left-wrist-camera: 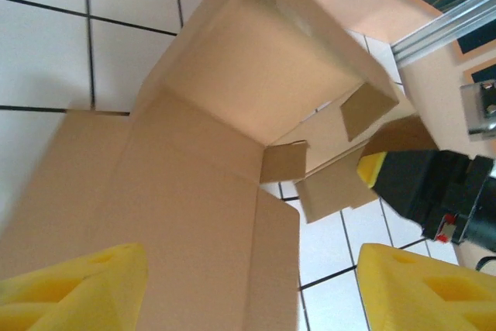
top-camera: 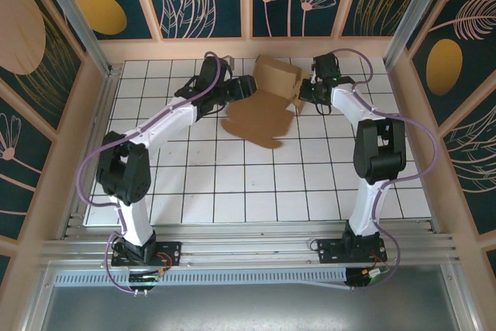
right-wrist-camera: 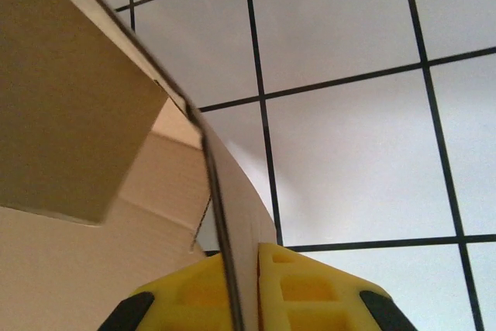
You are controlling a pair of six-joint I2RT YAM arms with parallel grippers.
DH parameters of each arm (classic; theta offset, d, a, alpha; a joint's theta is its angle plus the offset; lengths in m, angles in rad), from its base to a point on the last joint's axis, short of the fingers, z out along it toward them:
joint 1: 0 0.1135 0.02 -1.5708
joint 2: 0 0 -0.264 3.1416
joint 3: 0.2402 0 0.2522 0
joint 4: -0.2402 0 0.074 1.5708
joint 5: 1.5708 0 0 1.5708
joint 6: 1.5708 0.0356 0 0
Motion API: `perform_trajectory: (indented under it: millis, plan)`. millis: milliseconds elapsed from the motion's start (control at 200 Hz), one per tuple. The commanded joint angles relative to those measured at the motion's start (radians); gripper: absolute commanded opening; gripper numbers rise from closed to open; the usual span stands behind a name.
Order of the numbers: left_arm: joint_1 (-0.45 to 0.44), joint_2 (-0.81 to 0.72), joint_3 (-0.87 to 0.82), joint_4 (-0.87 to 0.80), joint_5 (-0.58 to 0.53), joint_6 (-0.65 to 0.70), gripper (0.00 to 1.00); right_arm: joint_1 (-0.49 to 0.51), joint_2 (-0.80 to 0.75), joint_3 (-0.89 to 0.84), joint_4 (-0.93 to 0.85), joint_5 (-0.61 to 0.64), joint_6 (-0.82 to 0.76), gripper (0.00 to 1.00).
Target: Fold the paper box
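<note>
Two grippers are seen at the box [top-camera: 267, 102], which is placed in the upper middle of the top view on the tiled table [top-camera: 232, 191]. It is partly folded, with one part raised toward the back and a flat panel spread toward the lower left. The left gripper [top-camera: 248, 85] is set at its left side. In the left wrist view its yellow fingers [left-wrist-camera: 70, 288] are spread wide at the bottom corners, cut off by the frame edge, with the panel lying between them. Whether the left one touches cardboard cannot be told. The right gripper [top-camera: 302, 92] is clamped on a thin wall at the box's right side. In the right wrist view that edge is pinched between pads [right-wrist-camera: 310, 292] at the bottom, and much of the box is hidden behind a dark flap at upper left.
</note>
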Motion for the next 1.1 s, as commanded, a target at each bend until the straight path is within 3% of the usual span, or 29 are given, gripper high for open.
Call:
perform_trajectory:
  millis: [0, 115, 255, 325, 410, 566, 706, 906, 1096]
  plan:
    - [-0.004, -0.024, -0.064, 0.057, -0.048, 0.02, 0.71, 0.022, -0.053, -0.029, 0.041, 0.056, -0.019, 0.09]
    - [-0.003, 0.002, -0.068, 0.04, -0.018, 0.024, 0.67, 0.037, -0.06, -0.061, 0.058, 0.078, -0.038, 0.09]
    - [-0.007, 0.055, -0.116, 0.146, 0.218, 0.044, 0.64, 0.038, -0.057, -0.06, 0.051, 0.077, -0.042, 0.09]
    - [-0.016, 0.102, -0.117, 0.165, 0.263, 0.058, 0.63, 0.039, -0.056, -0.058, 0.053, 0.077, -0.043, 0.09]
    - [-0.033, 0.167, -0.041, 0.101, 0.24, 0.096, 0.59, 0.044, -0.056, -0.058, 0.056, 0.077, -0.058, 0.09]
    - [-0.038, 0.242, 0.099, 0.0, 0.181, 0.118, 0.38, 0.069, -0.061, -0.078, 0.065, 0.129, -0.179, 0.09]
    - [-0.039, 0.312, 0.204, -0.097, 0.103, 0.143, 0.3, 0.078, -0.072, -0.079, 0.066, 0.173, -0.259, 0.08]
    - [-0.039, 0.446, 0.296, -0.097, 0.196, 0.109, 0.27, 0.088, -0.072, -0.061, 0.058, 0.123, -0.276, 0.08]
    - [-0.039, 0.508, 0.291, -0.066, 0.156, 0.101, 0.26, 0.088, -0.061, -0.049, 0.037, 0.112, -0.271, 0.08]
